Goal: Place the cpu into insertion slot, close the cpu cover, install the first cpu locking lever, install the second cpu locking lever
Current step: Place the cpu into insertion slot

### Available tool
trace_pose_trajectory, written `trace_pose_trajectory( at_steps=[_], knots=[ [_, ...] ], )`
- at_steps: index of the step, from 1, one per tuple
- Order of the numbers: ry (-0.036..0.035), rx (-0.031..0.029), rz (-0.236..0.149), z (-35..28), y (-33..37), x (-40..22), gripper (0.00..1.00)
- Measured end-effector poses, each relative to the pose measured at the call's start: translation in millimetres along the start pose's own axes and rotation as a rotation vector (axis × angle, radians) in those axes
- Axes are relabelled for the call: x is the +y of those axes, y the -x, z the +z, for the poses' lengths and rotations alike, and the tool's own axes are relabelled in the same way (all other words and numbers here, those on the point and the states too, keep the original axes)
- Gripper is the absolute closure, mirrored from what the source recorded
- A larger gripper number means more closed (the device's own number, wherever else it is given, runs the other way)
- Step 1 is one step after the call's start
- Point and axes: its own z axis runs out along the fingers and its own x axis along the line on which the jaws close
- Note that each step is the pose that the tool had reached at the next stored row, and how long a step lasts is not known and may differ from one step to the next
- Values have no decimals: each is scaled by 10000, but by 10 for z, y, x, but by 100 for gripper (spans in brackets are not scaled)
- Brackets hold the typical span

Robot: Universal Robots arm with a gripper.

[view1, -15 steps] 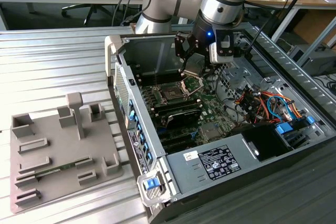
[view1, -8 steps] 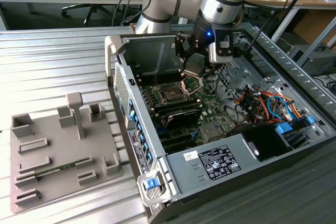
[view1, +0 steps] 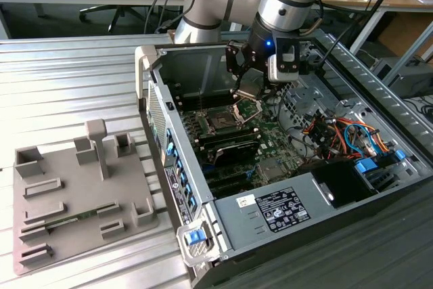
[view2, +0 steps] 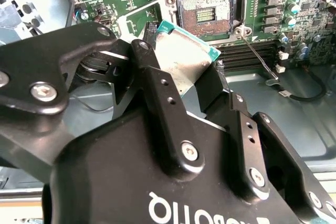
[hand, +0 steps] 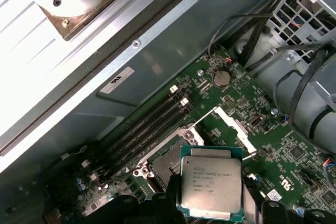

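Gripper [view2: 181, 80] pinches the cpu [hand: 211, 182] by two opposite edges, near the insertion slot [view2: 206, 13]. I judge the chip to be light, stiff and fragile underneath, so the edges are the right hold.

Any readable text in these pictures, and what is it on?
On the cpu, held by the gripper: several printed lines, too small to read.
On the gripper's body: white brand lettering, upside down, cut off at the edge.
On the power supply label: print too small to read.
On the case sticker: a mark, unreadable.
No text reads whole.
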Motion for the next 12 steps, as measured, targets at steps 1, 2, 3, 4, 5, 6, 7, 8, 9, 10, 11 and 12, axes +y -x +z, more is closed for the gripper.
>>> trace_pose_trajectory(
  at_steps=[1, 2, 3, 4, 5, 6, 7, 8, 9, 10, 11, 12],
  knots=[
    [1, -3, 32, 0, 0, 0, 45],
    [1, -5, 55, 0, 0, 0, 45],
    [2, -8, 86, 0, 0, 0, 45],
    [2, -10, 109, 0, 0, 0, 45],
    [4, -15, 162, 0, 0, 0, 45],
    [4, -19, 208, 0, 0, 0, 45],
    [5, -22, 238, 0, 0, 0, 45],
    [4, -23, 261, 0, 0, 0, 45],
    [6, -27, 296, 0, 0, 0, 45],
    [6, -29, 328, 0, 0, 0, 45],
    [7, -31, 351, 0, 0, 0, 45],
    [9, -36, 399, 0, 0, 0, 45]
  ],
)
